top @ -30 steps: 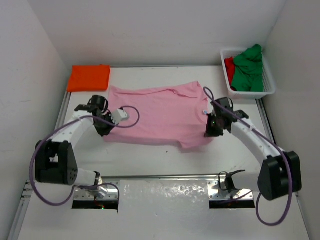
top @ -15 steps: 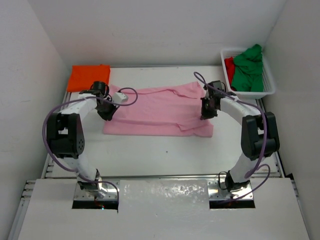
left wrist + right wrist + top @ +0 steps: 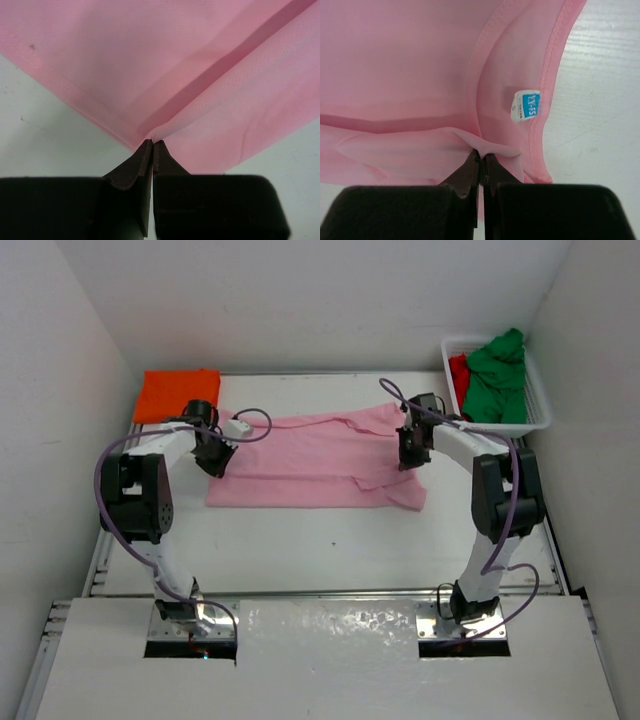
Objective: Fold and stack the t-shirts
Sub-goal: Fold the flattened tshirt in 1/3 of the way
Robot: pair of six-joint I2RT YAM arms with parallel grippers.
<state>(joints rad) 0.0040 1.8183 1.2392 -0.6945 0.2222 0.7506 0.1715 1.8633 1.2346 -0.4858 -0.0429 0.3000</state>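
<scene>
Both wrist views show pink t-shirt pinched; only right shows label

Wht mesh basket at far-R corner of wht table

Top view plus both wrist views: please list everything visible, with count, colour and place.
pink t-shirt: 1, light pink, table centre, partly folded
orange t-shirt: 1, bright orange, folded, far-left corner
green t-shirt: 1, green, heaped in basket
red t-shirt: 1, red, in basket beside the green one
basket: 1, white, far-right corner
label: 1, white and blue, inside pink neckline
table: 1, white
left gripper: 1, black, shut on pink t-shirt's left end
right gripper: 1, black, shut on its right end
</scene>
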